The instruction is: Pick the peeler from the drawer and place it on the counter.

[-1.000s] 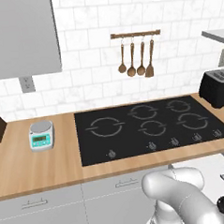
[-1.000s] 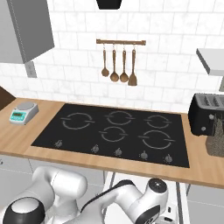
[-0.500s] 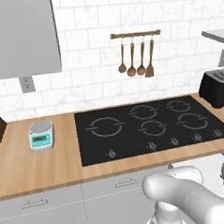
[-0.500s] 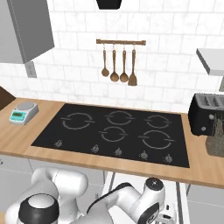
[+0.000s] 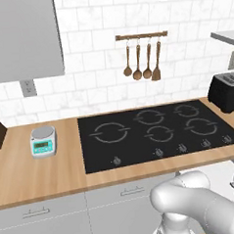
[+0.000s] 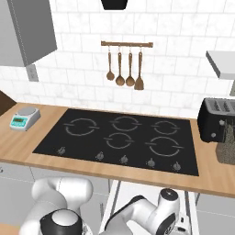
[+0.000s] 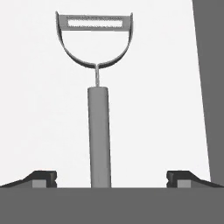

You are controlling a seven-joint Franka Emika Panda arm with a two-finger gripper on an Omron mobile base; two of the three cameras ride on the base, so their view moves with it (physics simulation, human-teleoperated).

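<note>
We're in a home kitchen, rendered. Centre stage sits a black glass cooktop with ring marks [image 5: 154, 133], set into a long light-brown wood-grain counter [image 5: 39, 175]. Up at twelve o'clock, a wooden rail of brown wooden spoons and a spatula [image 5: 142, 61] hangs on the white marble-look tiled wall [image 6: 174, 55]. At nine o'clock, a small white-and-teal kitchen scale [image 5: 43, 141]; at three o'clock, a black toaster [image 6: 217, 119]. Light grey cabinet fronts with slim silver handles [image 5: 36, 212] run below.
</note>
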